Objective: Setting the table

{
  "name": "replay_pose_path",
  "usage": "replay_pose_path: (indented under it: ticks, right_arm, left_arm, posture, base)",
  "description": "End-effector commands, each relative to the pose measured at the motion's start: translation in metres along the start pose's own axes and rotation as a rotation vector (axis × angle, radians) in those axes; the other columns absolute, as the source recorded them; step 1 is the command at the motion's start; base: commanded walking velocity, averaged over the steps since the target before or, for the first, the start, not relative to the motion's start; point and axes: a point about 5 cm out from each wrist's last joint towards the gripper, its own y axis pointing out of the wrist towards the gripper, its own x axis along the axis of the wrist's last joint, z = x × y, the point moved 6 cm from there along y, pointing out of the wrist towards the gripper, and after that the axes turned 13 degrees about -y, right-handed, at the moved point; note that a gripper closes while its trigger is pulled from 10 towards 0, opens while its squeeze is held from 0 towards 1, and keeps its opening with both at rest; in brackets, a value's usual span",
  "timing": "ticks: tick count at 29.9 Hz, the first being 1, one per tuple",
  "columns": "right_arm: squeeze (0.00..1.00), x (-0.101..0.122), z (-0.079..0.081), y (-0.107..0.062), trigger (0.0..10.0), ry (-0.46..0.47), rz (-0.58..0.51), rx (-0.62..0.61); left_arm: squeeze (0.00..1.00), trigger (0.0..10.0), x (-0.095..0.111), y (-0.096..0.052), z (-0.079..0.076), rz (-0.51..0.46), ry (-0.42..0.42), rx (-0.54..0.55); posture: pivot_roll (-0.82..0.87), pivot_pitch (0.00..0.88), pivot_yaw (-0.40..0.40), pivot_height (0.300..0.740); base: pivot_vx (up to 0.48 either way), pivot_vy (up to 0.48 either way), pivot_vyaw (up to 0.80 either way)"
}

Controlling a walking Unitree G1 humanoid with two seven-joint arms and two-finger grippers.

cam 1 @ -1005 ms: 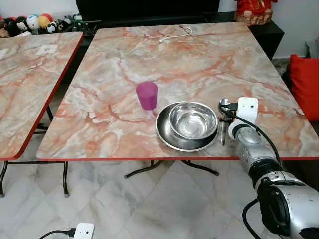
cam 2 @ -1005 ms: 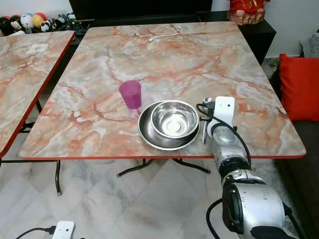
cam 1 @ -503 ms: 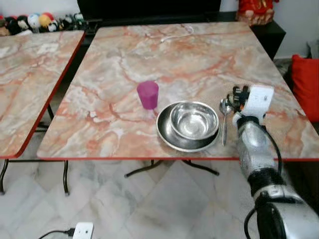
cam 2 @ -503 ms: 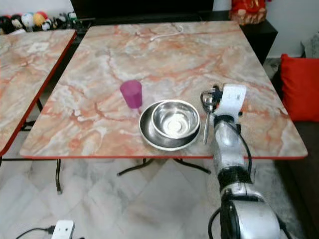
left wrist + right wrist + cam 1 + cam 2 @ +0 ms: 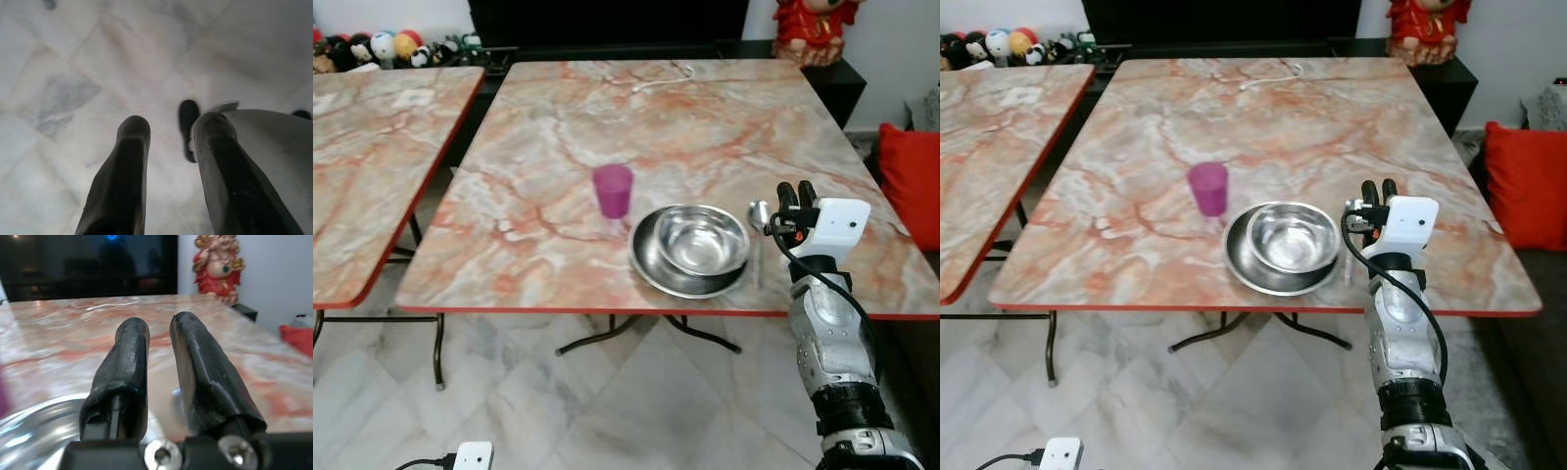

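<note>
I can read no text, label, brand or number anywhere before me.

The right arm is raised in front of the body, its silver forearm slanting up to a white wrist module. The right gripper (image 5: 789, 193) is held pointing forward and upward, with its two black fingers (image 5: 128, 367) set close together and only a narrow gap left between them; nothing is gripped. The left gripper (image 5: 168, 142) is hung low and pointed downward, its two fingers (image 5: 122, 181) kept clearly apart and nothing held between them.
</note>
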Motion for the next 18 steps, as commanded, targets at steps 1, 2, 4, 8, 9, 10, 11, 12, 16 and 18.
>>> replay_pose_path:
  ticks: [1, 2, 4, 8, 9, 10, 11, 12, 16, 18]
  right_arm:
    - [0.00, 0.006, 0.013, -0.001, 10.0, 0.010, -0.009, 0.034]
    - [0.00, 0.006, 0.015, -0.002, 10.0, 0.001, -0.005, 0.039]
    - [0.00, 0.006, 0.016, -0.004, 10.0, 0.008, 0.003, 0.038]
    - [0.00, 0.008, 0.018, -0.005, 10.0, 0.017, 0.002, 0.038]
    - [0.00, 0.008, 0.018, -0.006, 10.0, 0.018, 0.006, 0.038]
    - [0.00, 0.008, 0.018, -0.006, 10.0, 0.018, 0.006, 0.038]
    - [0.00, 0.007, 0.019, -0.007, 10.0, 0.017, 0.008, 0.038]
    - [0.00, 0.007, 0.020, -0.008, 10.0, 0.018, 0.011, 0.042]
    - [0.00, 0.005, 0.022, -0.009, 10.0, 0.016, 0.021, 0.048]
    - [0.00, 0.006, 0.024, -0.008, 10.0, 0.018, 0.022, 0.053]
  left_arm:
    - [0.00, 10.0, -0.008, -0.004, 0.015, 0.031, -0.010, 0.037]
    - [0.00, 10.0, -0.009, -0.004, 0.015, 0.034, -0.010, 0.040]
    - [0.00, 10.0, -0.010, -0.004, 0.015, 0.040, -0.008, 0.041]
    - [0.00, 10.0, -0.014, -0.005, 0.013, 0.051, -0.002, 0.041]
    - [0.00, 10.0, -0.015, -0.005, 0.012, 0.055, 0.000, 0.041]
    - [0.00, 10.0, -0.015, -0.005, 0.012, 0.055, 0.000, 0.041]
    - [0.00, 10.0, -0.016, -0.005, 0.011, 0.057, 0.000, 0.041]
    - [0.00, 10.0, -0.018, -0.005, 0.010, 0.062, 0.001, 0.040]
    - [0.00, 10.0, -0.021, -0.005, 0.009, 0.066, 0.000, 0.040]
    - [0.00, 10.0, -0.024, -0.006, 0.009, 0.072, -0.002, 0.042]
  posture:
    - [-0.07, 0.056, 0.024, 0.740]
    - [-0.07, 0.054, 0.025, 0.740]
    - [-0.07, 0.050, 0.029, 0.740]
    - [-0.07, 0.045, 0.033, 0.740]
    - [-0.07, 0.040, 0.033, 0.740]
    - [-0.07, 0.040, 0.033, 0.740]
    - [-0.07, 0.039, 0.032, 0.740]
    - [-0.06, 0.034, 0.029, 0.740]
    - [-0.06, 0.032, 0.027, 0.740]
    - [-0.06, 0.029, 0.024, 0.740]
  base:
    - [0.000, 0.480, 0.00]
    - [0.000, 0.480, 0.00]
    - [0.000, 0.480, 0.00]
    - [0.000, 0.480, 0.00]
    - [0.000, 0.480, 0.00]
    - [0.000, 0.480, 0.00]
    - [0.000, 0.480, 0.00]
    - [0.000, 0.480, 0.00]
    - [0.000, 0.480, 0.00]
    - [0.000, 0.480, 0.00]
